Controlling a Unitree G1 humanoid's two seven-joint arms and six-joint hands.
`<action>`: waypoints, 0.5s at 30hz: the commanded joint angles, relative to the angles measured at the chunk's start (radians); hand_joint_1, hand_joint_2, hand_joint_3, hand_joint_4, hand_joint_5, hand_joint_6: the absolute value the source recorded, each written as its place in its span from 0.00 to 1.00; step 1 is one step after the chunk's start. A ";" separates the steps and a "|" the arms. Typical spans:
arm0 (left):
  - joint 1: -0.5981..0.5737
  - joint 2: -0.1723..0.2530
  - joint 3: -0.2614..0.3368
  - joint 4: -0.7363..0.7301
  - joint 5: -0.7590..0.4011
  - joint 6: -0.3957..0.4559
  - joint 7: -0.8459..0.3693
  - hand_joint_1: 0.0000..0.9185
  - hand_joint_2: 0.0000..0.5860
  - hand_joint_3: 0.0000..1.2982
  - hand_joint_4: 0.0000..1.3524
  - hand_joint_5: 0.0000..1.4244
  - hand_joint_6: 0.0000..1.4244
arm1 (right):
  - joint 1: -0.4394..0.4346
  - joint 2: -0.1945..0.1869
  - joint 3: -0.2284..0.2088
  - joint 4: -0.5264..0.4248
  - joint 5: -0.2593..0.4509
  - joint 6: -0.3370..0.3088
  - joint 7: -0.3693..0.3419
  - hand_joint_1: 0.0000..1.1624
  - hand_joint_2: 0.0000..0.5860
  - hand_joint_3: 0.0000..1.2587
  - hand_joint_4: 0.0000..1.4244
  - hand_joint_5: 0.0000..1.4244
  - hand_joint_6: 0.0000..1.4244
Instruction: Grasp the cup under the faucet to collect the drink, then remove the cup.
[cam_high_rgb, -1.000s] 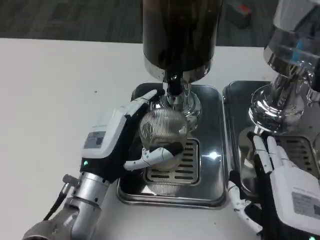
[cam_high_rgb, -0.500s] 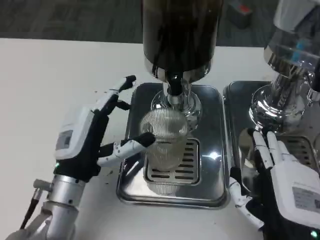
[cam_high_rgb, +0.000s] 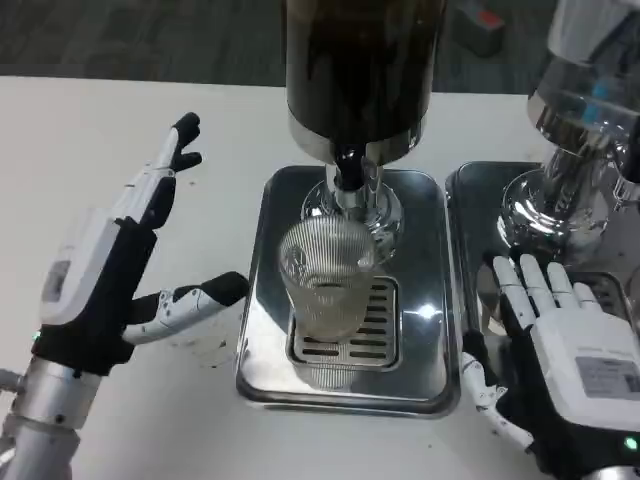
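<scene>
Two hand-back labels (cam_high_rgb: 607, 377), print unreadable

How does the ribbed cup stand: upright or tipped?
Upright: the cup stands on the drip tray grate beneath the faucet, mouth upward, untouched.

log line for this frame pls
left hand: open, off cup | right hand: open, idle | ribbed cup: upright on drip tray, under faucet

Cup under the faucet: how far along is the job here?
Done: the ribbed cup stands on the drip tray below the dark dispenser's faucet. In hand: nothing; the left hand is open beside the tray, the right hand spread over the neighbouring tray. Left: grasping and removing the cup.
</scene>
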 joint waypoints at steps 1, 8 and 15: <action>0.023 0.034 0.029 -0.105 -0.096 -0.065 -0.146 0.00 0.13 0.00 0.00 0.05 0.01 | -0.016 -0.010 0.014 0.005 -0.019 -0.009 0.021 0.17 0.91 0.04 0.00 0.00 0.04; 0.008 0.036 0.029 -0.218 -0.317 -0.107 -0.401 0.00 0.15 0.00 0.00 0.04 0.00 | -0.033 0.003 0.014 0.017 -0.008 -0.002 0.034 0.17 0.91 0.04 0.00 0.00 0.04; -0.058 0.001 0.009 -0.240 -0.514 -0.055 -0.647 0.00 0.17 0.00 0.00 0.00 0.00 | -0.034 0.021 0.008 0.019 0.003 0.006 0.031 0.17 0.91 0.04 0.00 0.00 0.03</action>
